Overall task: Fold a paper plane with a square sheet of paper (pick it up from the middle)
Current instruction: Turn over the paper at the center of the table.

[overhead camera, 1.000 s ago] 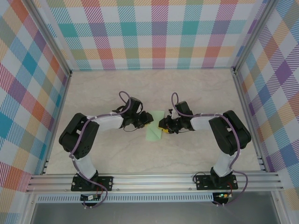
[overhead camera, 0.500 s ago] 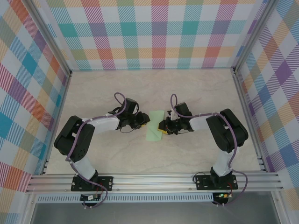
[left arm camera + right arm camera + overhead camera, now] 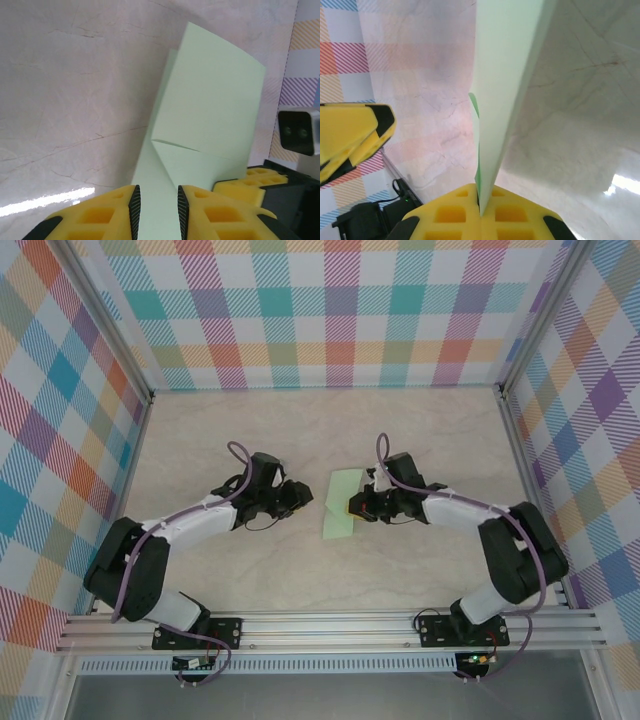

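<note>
The square sheet of paper (image 3: pixel 339 516) is pale green and folded over, with a diagonal crease; it stands tilted up off the table centre. My right gripper (image 3: pixel 352 508) is shut on its right edge. In the right wrist view the paper (image 3: pixel 505 60) rises edge-on out of the pressed-together yellow fingers of my right gripper (image 3: pixel 481 212). My left gripper (image 3: pixel 303 497) sits just left of the sheet, apart from it. The left wrist view has the left gripper (image 3: pixel 157 210) with its pads a narrow gap apart, nothing clamped, and the paper (image 3: pixel 210 110) beyond them.
A marble-patterned tabletop (image 3: pixel 330 430) is boxed in by plaid walls (image 3: pixel 330 310) at the back and sides. An aluminium rail (image 3: pixel 330 625) carrying both arm bases runs along the near edge. Open table lies behind and in front of the sheet.
My right gripper has closed on the sheet's edge and lifted it slightly. My left gripper has drawn back to the left, off the paper, and has risen slightly.
</note>
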Controlling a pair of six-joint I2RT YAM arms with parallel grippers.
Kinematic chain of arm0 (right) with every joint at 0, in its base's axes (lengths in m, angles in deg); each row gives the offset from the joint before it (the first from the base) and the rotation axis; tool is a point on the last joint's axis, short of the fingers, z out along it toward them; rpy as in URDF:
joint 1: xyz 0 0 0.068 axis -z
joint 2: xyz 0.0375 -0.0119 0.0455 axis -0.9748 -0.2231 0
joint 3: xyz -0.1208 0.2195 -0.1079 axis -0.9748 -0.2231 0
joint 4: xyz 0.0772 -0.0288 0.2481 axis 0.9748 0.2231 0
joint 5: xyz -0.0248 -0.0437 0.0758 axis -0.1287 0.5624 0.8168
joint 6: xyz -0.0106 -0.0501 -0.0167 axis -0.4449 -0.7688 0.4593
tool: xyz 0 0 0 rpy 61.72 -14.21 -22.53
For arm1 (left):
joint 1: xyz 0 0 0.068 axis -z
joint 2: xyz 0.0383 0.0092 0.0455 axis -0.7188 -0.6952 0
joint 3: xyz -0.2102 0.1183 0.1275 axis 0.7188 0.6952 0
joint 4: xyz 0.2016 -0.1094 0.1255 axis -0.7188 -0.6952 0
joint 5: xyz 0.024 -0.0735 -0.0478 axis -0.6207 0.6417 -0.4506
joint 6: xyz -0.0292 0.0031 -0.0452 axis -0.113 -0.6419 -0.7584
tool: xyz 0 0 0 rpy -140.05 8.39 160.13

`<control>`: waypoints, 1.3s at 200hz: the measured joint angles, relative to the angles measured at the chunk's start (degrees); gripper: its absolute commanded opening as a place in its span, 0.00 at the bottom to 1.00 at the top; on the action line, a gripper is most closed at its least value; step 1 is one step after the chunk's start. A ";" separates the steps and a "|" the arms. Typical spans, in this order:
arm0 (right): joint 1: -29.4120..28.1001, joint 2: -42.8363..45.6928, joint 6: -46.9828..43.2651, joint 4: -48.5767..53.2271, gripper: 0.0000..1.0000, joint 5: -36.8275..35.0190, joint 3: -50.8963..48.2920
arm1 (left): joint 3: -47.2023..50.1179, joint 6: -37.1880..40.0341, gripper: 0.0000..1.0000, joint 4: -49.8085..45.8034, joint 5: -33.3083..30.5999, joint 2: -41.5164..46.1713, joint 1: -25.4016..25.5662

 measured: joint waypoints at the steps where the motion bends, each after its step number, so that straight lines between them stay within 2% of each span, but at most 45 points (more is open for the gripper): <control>1: 0.00 0.55 -0.20 0.59 0.02 -0.50 0.02 | 0.02 0.07 0.29 -0.09 -0.11 0.17 0.00; 40: -0.09 14.71 -6.36 23.21 0.04 -13.94 3.76 | 1.33 1.03 0.30 -2.69 -3.28 5.81 -0.04; 71: -1.57 19.69 -8.74 41.51 0.04 -28.87 12.59 | 3.50 1.18 0.32 -3.80 -6.27 10.27 -0.04; 100: -7.34 16.17 -7.52 56.08 0.00 -42.64 20.57 | 5.18 1.14 0.34 -4.94 -9.05 12.76 -0.07; 113: -9.75 11.63 -5.55 61.48 0.03 -47.06 23.63 | 5.75 0.96 0.35 -5.53 -10.43 13.90 -0.07; 122: -11.52 7.58 -3.76 64.41 0.09 -49.51 25.29 | 5.99 0.87 0.35 -6.23 -11.61 14.84 -0.07; 131: -12.85 3.78 -2.62 66.36 0.09 -51.30 26.47 | 6.23 0.66 0.36 -7.15 -13.00 16.00 -0.07; 160: -16.15 -7.34 0.44 68.02 0.09 -52.39 28.30 | 7.17 -1.49 0.38 -11.96 -18.67 21.44 -0.13; 206: -19.89 -22.80 2.51 66.90 0.09 -48.87 37.03 | 10.34 -4.04 0.42 -18.82 -25.11 30.84 -0.31; 238: -22.49 -32.85 2.45 64.35 0.18 -44.57 46.07 | 10.78 -4.72 0.43 -20.55 -25.77 32.28 -0.37; 260: -23.26 -34.73 1.88 60.94 0.31 -40.79 47.91 | 10.78 -4.70 0.44 -20.55 -25.49 32.17 -0.37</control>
